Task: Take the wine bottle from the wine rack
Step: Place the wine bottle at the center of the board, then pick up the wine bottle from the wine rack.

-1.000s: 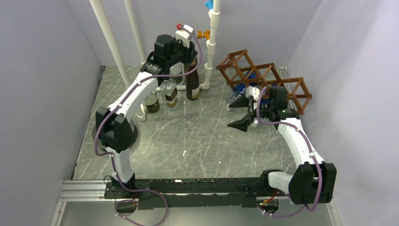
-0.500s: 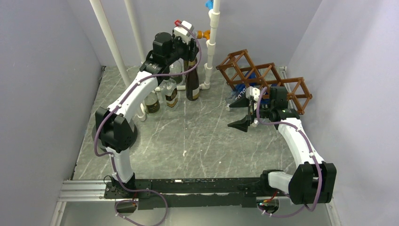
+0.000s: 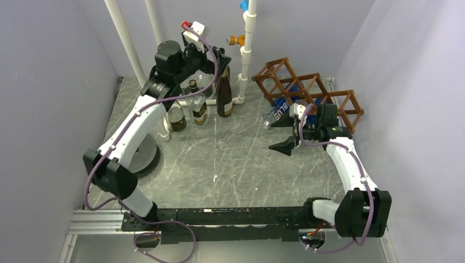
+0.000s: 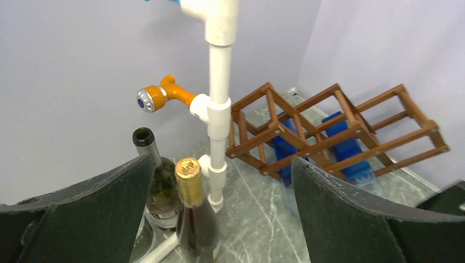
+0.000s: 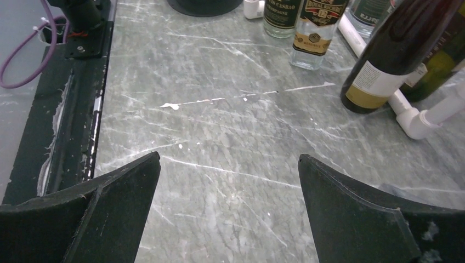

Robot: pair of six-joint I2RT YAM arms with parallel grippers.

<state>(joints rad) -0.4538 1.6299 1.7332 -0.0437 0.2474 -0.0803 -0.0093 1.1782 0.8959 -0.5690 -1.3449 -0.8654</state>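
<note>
Top external view: the wine rack is being shown lying at the rear right of the table, its long axis running diagonally from the back wall toward the right wall. A blue-labelled wine bottle is being cradled in one cell, one end jutting toward the table's middle. The right pincer is being held wide open just before that end, gripping nothing. The left pincer is likewise being held spread wide and empty above standing bottles.
</note>
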